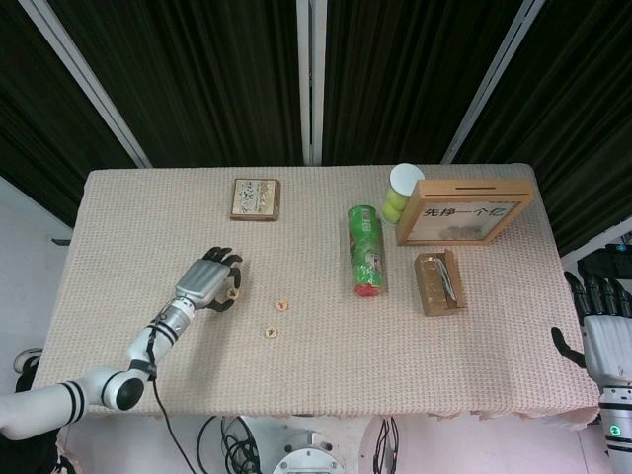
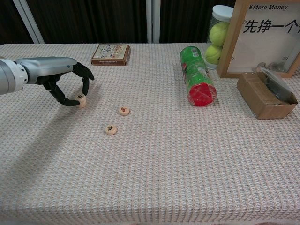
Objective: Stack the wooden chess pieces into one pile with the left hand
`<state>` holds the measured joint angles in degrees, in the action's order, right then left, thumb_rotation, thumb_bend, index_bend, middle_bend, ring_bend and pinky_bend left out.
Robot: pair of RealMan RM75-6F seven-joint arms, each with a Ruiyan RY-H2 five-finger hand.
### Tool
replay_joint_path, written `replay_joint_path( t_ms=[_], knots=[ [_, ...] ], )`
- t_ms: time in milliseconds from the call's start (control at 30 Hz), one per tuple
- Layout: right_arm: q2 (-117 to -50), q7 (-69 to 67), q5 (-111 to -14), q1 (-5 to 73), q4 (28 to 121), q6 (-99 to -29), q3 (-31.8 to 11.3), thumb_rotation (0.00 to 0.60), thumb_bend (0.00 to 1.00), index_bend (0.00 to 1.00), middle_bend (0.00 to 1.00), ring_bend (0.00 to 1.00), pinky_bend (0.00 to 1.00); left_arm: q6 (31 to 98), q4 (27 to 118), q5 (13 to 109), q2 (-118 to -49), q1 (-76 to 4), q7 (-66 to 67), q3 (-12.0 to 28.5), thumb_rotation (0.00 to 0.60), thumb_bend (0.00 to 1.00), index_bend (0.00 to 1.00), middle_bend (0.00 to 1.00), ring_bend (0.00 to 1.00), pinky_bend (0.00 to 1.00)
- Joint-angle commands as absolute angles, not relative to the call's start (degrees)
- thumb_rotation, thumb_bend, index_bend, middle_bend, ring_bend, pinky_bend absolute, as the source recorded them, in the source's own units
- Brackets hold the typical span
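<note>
My left hand (image 1: 207,283) (image 2: 69,80) hovers low over the table's left part and pinches a round wooden chess piece (image 2: 80,97) between thumb and a finger. That piece sits on top of a second piece (image 2: 81,103), and the two overlap in the head view as a small stack (image 1: 232,292). Two more pieces lie flat to the right: one (image 2: 123,110) (image 1: 282,306) nearer the stack, another (image 2: 111,129) (image 1: 269,333) closer to the front. My right hand (image 1: 604,326) hangs off the table's right edge, fingers apart, holding nothing.
A small card box (image 1: 256,198) (image 2: 110,54) lies at the back. A green can (image 1: 366,250) (image 2: 197,75) lies on its side mid-table. A tennis-ball tube (image 2: 218,35), a framed sign (image 1: 464,211) and an open cardboard box (image 1: 438,282) (image 2: 265,93) stand at the right.
</note>
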<state>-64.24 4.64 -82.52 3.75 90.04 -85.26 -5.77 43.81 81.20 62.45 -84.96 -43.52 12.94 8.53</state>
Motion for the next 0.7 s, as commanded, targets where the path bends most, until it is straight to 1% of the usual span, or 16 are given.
replay_joint_path(
  t_ms=[33, 700],
  knots=[
    [-64.21, 4.49, -82.39, 3.7, 89.92, -85.3, -5.82, 0.6, 0.27, 0.0, 0.0, 0.0, 0.0, 44.36, 81.23, 62.27, -84.98, -43.48, 13.25, 8.24, 0.6, 0.31, 0.49, 0.14, 0.0, 0.05],
    [-64.37, 3.43, -82.68, 3.7, 89.21, -85.95, -6.1, 0.6, 0.27, 0.0, 0.0, 0.0, 0.0, 44.78, 80.64, 63.06, -85.33, -43.93, 11.52, 7.13, 0.6, 0.31, 0.43, 0.14, 0.0, 0.05]
  ],
)
